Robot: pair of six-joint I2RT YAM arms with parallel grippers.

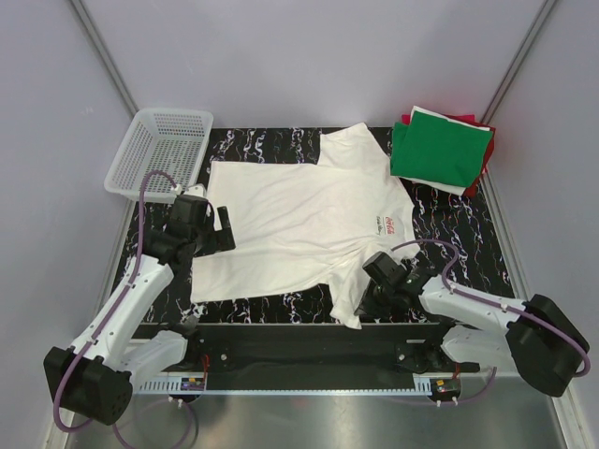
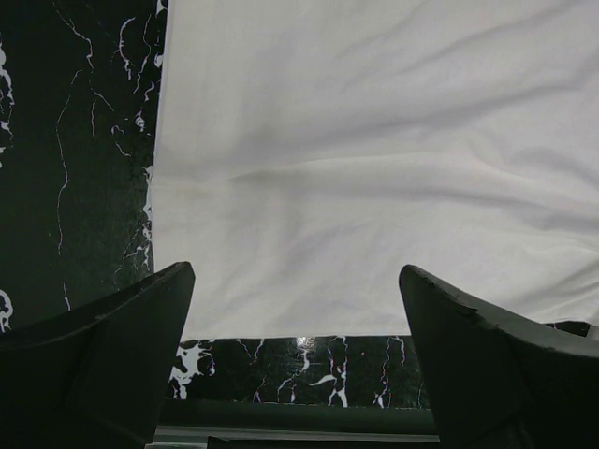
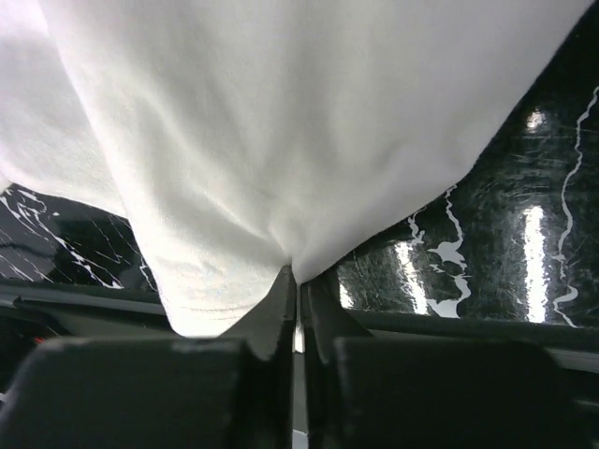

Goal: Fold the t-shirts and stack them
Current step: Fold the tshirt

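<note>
A cream-white t-shirt with a small red chest logo lies spread on the black marbled mat. My right gripper is shut on the near sleeve of the shirt, the cloth pinched between the jaws. My left gripper is open and empty, hovering over the shirt's left hem. A folded stack with a green tee on top, red and white beneath, sits at the far right corner.
A white plastic mesh basket stands at the far left, partly off the mat. Grey walls enclose the table. The arm bases and a metal rail run along the near edge.
</note>
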